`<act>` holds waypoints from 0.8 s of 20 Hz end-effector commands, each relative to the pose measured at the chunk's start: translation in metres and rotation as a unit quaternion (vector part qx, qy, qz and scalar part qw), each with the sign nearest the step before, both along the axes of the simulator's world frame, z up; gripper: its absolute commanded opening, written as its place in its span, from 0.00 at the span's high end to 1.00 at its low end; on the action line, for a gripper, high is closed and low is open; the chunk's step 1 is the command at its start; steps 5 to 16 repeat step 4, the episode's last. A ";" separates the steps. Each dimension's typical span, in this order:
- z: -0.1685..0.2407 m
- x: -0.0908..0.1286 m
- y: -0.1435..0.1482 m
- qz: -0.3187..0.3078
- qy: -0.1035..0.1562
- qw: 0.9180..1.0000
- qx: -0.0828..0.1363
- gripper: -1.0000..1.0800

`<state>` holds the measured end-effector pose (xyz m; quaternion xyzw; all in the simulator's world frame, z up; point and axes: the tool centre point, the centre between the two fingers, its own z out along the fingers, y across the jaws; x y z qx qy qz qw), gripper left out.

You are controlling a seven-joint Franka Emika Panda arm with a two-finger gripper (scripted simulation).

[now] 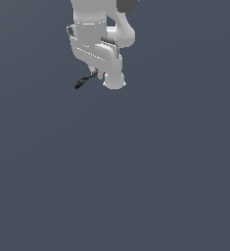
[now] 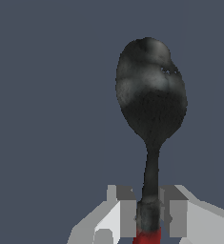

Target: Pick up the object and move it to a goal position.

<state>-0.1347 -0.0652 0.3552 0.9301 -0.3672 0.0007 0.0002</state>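
The object is a small thin spoon-like tool [image 2: 151, 100] with a black rounded head, a black stem and a red handle end. In the wrist view its stem sits between my two fingers [image 2: 127, 217], which press on it from both sides near the red end. My gripper [image 2: 149, 217] is shut on it. In the exterior view the gripper [image 1: 95, 74] hangs under the white arm near the top, and the tool [image 1: 82, 82] sticks out from it toward the exterior view's left, its black head lowest. The tool is held up off the grey surface.
The white arm body [image 1: 99, 39] fills the top middle of the exterior view. A plain dark grey-blue surface [image 1: 136, 171] spreads below and around it. No goal marker shows.
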 end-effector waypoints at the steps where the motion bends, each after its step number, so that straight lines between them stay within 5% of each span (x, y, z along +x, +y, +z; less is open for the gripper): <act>1: 0.003 -0.001 0.000 0.000 0.001 1.000 0.000 1.00; 16: 0.003 -0.001 0.001 0.000 0.001 1.000 0.000 1.00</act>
